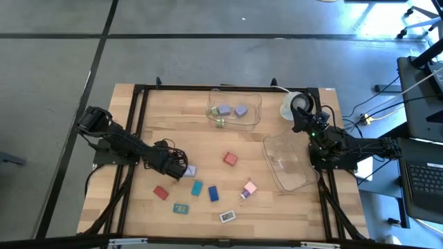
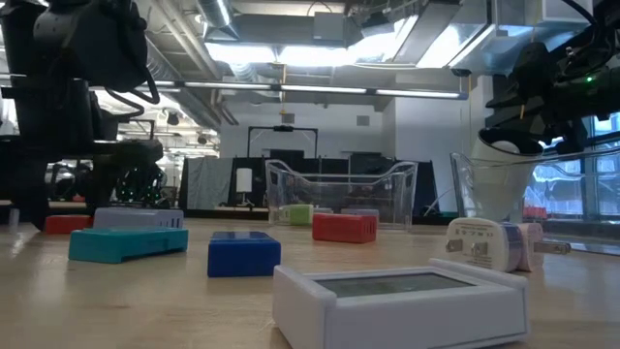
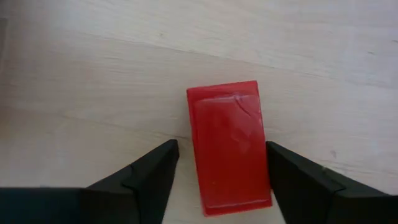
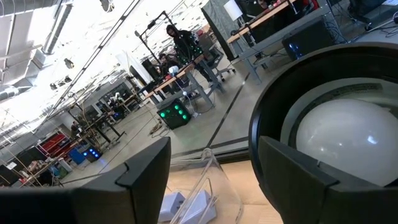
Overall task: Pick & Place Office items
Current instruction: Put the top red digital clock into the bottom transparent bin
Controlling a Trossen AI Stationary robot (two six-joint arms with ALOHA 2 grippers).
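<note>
Two tubs (image 1: 235,109) on my light wood table (image 1: 180,142), office items (image 1: 208,190) scattered across front half. My left gripper (image 3: 221,171) straddles red block (image 3: 229,149), fingers apart, not clamped. Right gripper (image 4: 211,174) open by round object (image 4: 348,134). Workshop benches, person behind.

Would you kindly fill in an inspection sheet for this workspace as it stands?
Surface: wooden table, black frame.
Job's things: lavender pieces in the far tub; teal block, blue block, pink piece and white piece loose on the table.
Clutter: second tub; round white-and-black object.
Grippers: left gripper open astride a red block; right gripper open, near the round object.
Cables: cables on the floor beside the table.
Surroundings: keyboard on a desk.
</note>
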